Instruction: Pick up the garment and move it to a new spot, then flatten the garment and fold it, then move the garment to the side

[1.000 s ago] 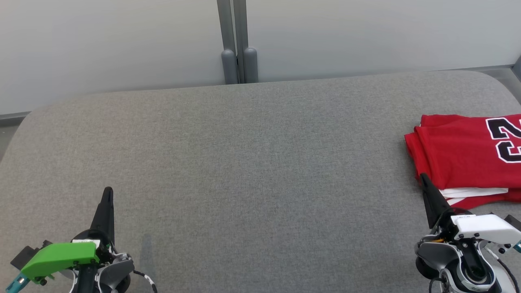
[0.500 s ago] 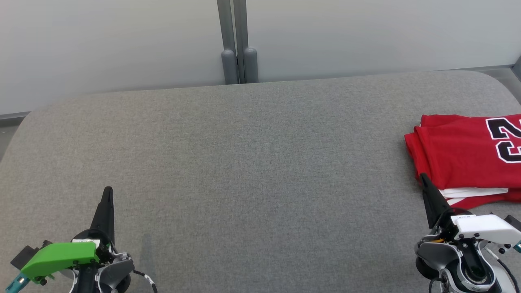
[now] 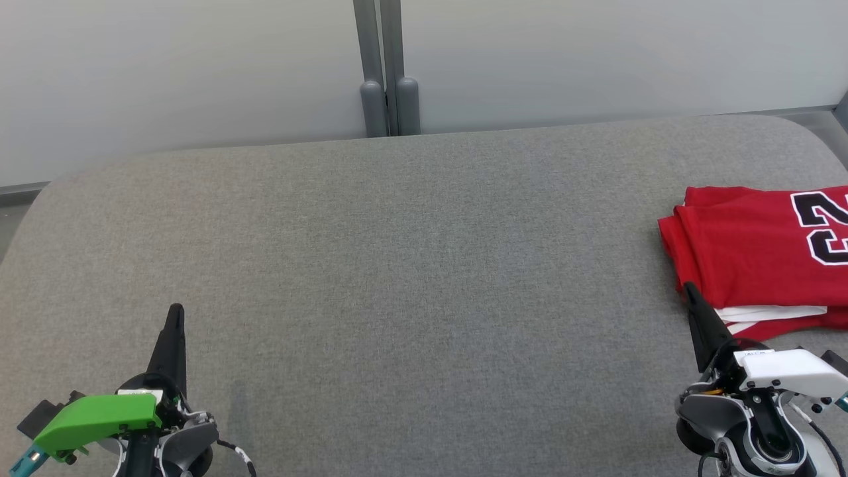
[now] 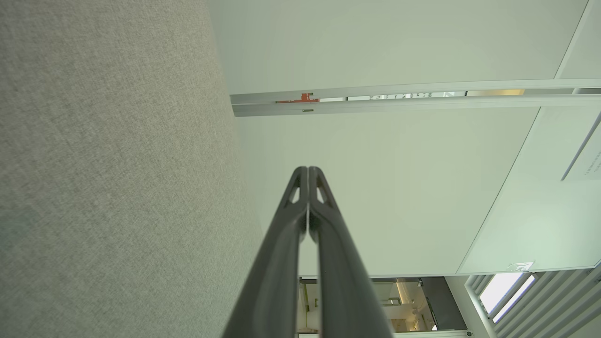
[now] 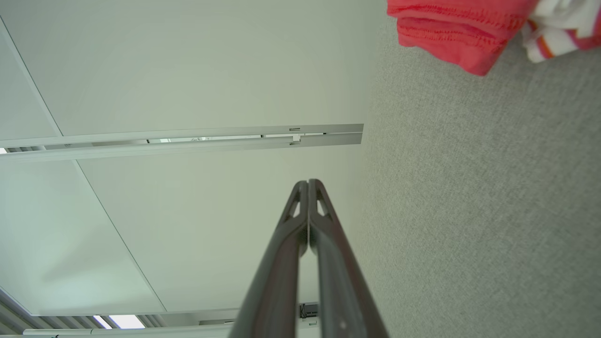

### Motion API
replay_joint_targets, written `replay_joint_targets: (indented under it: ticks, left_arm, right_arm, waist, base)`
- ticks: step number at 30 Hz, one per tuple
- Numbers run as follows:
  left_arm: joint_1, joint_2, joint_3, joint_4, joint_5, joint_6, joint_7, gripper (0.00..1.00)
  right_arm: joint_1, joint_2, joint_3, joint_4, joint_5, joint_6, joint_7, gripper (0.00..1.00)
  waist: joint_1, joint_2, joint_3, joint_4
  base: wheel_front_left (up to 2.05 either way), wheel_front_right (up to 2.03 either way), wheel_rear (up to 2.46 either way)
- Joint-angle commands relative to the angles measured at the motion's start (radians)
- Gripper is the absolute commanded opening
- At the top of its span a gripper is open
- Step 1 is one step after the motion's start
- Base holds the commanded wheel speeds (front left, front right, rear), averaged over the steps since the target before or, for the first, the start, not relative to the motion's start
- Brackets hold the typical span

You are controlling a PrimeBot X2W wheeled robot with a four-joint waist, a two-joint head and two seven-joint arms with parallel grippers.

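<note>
**Fig.** Both arms low over the grey padded surface (image 3: 411,278), head view.

**(a) End effectors.** My left gripper (image 3: 175,317) sits lower left, fingers pressed together w/ nothing betw. them. My right gripper (image 3: 691,293) sits lower right, also pressed together & empty. In the right wrist view its tips are apart from the cloth.

**(b) Task obj.** The garment (image 3: 748,252) is a red jersey w/ a black-and-white numeral. It lies folded in stacked layers at the right end of the surface, partly cut off by the view's edge. White trim (image 3: 772,313) shows along its near edge, just beside my right fingers.

**(c) Status, est.** It looks folded & set aside, so the task is prob. at or near its end.

**(d) Handling, est.**
- Light, soft & limp, w/ no stiffness to lean on.
- The knit looks smooth, so the layers would likely slide over each other.
- If I take it again, I'd pinch through all layers at the folded left edge, one gripper per corner.
- I'd lift level; a single-point grip would prob. let the fold fall open.
</note>
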Motion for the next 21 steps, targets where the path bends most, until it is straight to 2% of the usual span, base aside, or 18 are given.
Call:
replay_joint_targets:
  ticks: [1,21]
  left_arm:
    - [-0.011,0.000,0.003,-0.002,-0.001,-0.004,0.003,0.00]
    - [-0.011,0.000,0.003,-0.002,-0.001,-0.004,0.003,0.00]
  right_arm:
    - [0.008,-0.001,-0.002,-0.005,0.007,0.000,0.003,0.00]
    - [0.008,-0.001,-0.002,-0.005,0.007,0.000,0.003,0.00]
  waist:
    - [0.0000,0.0000,0.000,0.000]
    - [0.0000,0.0000,0.000,0.000]
  base:
    - [0.00,0.00,0.00]
    - [0.00,0.00,0.00]
